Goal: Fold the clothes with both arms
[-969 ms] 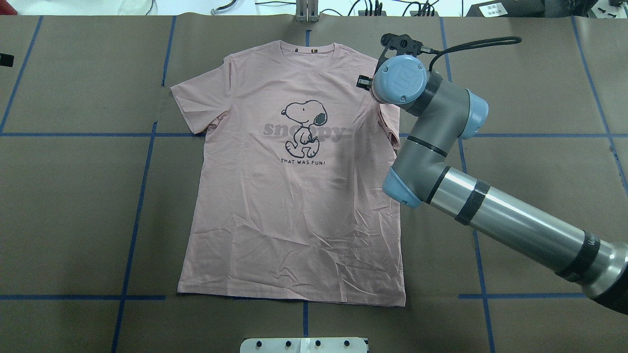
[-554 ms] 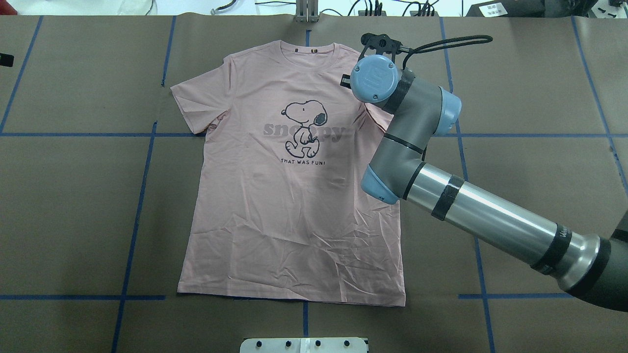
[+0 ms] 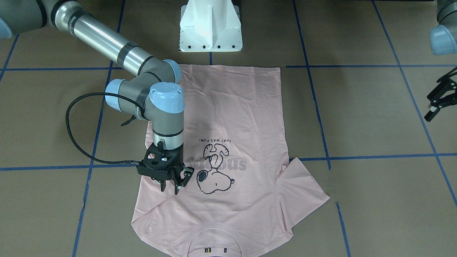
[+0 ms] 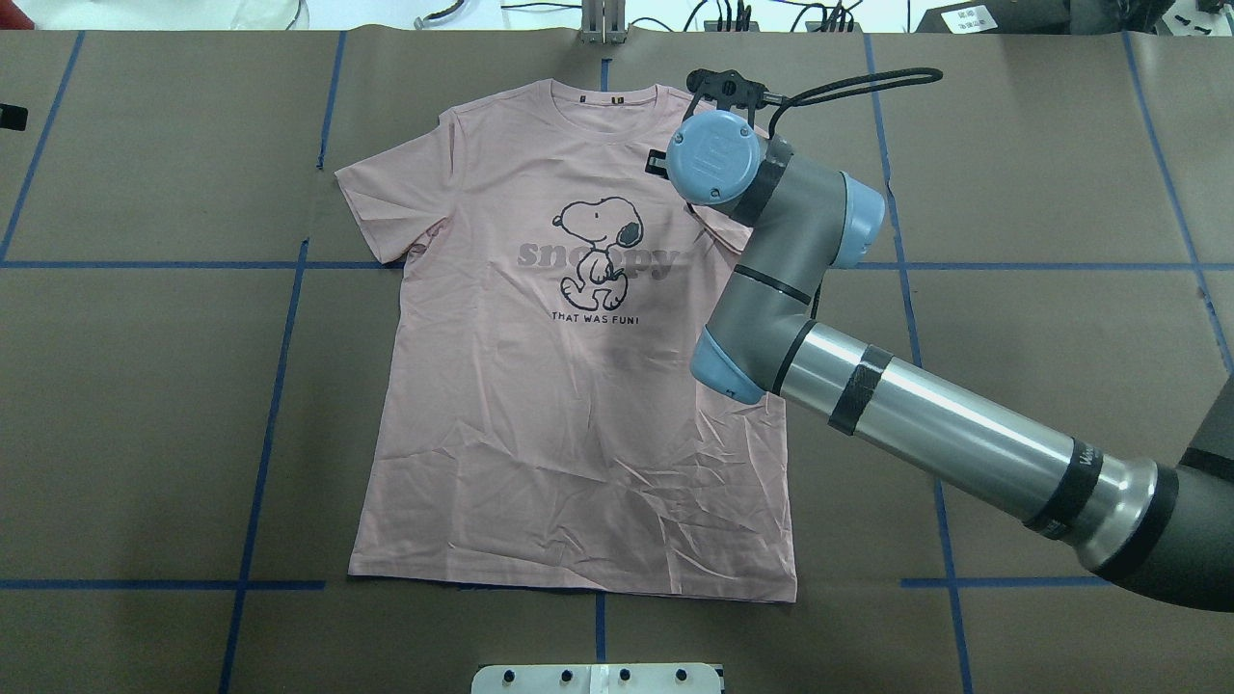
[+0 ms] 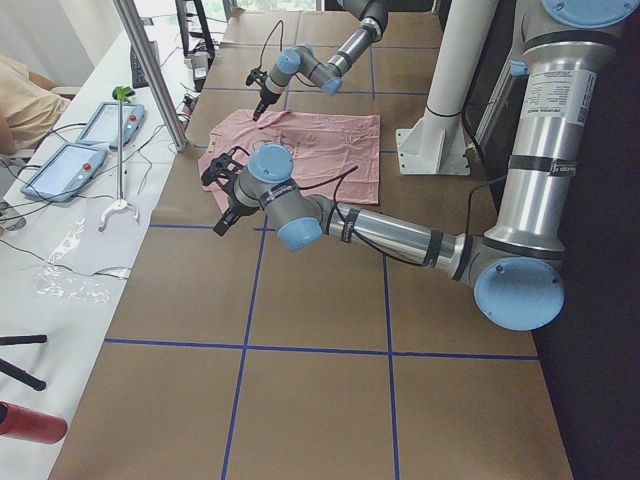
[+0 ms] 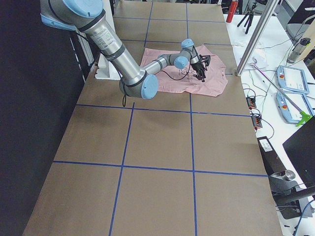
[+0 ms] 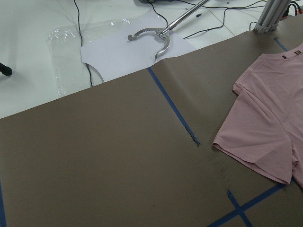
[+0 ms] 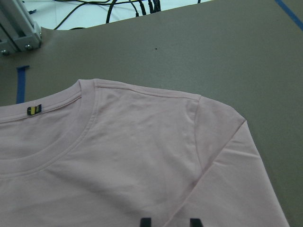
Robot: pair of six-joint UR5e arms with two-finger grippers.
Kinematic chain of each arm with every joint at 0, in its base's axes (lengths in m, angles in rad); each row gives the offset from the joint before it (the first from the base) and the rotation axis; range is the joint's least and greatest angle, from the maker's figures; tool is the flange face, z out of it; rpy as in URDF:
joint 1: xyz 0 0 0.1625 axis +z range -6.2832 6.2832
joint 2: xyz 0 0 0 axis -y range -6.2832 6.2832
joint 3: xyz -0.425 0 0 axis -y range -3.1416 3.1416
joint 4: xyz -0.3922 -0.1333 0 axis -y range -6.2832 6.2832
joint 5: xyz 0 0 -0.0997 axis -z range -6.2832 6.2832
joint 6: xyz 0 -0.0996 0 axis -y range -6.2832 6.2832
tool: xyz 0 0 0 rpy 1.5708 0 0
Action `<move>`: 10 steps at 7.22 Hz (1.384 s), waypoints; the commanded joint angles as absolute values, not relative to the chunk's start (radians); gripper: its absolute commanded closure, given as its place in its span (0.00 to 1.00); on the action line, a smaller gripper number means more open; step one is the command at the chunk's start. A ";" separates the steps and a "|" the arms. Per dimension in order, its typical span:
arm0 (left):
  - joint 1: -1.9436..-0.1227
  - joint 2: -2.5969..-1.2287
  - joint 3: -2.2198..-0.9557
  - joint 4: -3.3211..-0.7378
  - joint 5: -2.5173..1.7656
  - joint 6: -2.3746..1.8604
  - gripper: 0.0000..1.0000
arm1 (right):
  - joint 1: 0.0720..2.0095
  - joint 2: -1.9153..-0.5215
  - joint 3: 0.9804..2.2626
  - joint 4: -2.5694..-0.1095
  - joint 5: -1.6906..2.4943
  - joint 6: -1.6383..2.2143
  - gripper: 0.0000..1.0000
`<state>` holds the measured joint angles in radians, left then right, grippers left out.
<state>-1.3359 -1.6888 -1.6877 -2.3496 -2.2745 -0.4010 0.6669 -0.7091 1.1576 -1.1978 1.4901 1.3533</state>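
Observation:
The pale pink T-shirt (image 4: 578, 405) lies flat, print up, collar at the table's far edge; it also shows in the front view (image 3: 242, 117). My right gripper (image 3: 169, 189) hangs fingers down just above the shirt's chest beside the Snoopy print. Its jaws are a little apart and hold nothing. In the right wrist view the two fingertips (image 8: 146, 221) stand apart over flat cloth near the shoulder seam. In the overhead view the wrist hides the fingers. My left gripper (image 3: 433, 109) is open and empty, well off the shirt, over bare table beyond its other sleeve (image 7: 265, 142).
The white pedestal base (image 3: 210, 28) stands at the robot's edge of the table. Blue tape lines (image 4: 280, 366) cross the brown table cover. Cables and an aluminium post (image 4: 603, 24) line the far edge. Tablets (image 5: 60, 165) lie on the operators' bench.
My right arm has swung left, from beside the shirt's right sleeve to over its right shoulder and chest. That sleeve has been folded inward; the rest of the shirt has not visibly moved.

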 commanded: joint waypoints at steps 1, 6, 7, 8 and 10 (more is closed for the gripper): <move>-1.281 -1.704 -1.672 -2.362 -2.243 -0.447 0.00 | 0.725 -0.709 1.182 -1.209 1.642 1.234 0.00; -1.016 -1.897 -1.504 -2.372 -1.920 -0.874 0.43 | 1.102 -1.070 1.474 -1.203 2.138 0.672 0.00; -0.978 -1.955 -1.429 -2.372 -1.851 -0.880 0.43 | 1.109 -1.177 1.541 -1.192 2.144 0.593 0.00; -0.948 -1.998 -1.351 -2.400 -1.807 -0.882 0.43 | 1.111 -1.208 1.598 -1.193 2.141 0.598 0.00; -0.902 -2.104 -1.136 -2.523 -1.735 -0.906 0.43 | 1.109 -1.218 1.605 -1.192 2.140 0.601 0.00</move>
<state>-0.9284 -2.0423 -1.2523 -2.4671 -1.7750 -0.8881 1.1080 -1.2074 1.5941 -1.1932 2.1391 0.6036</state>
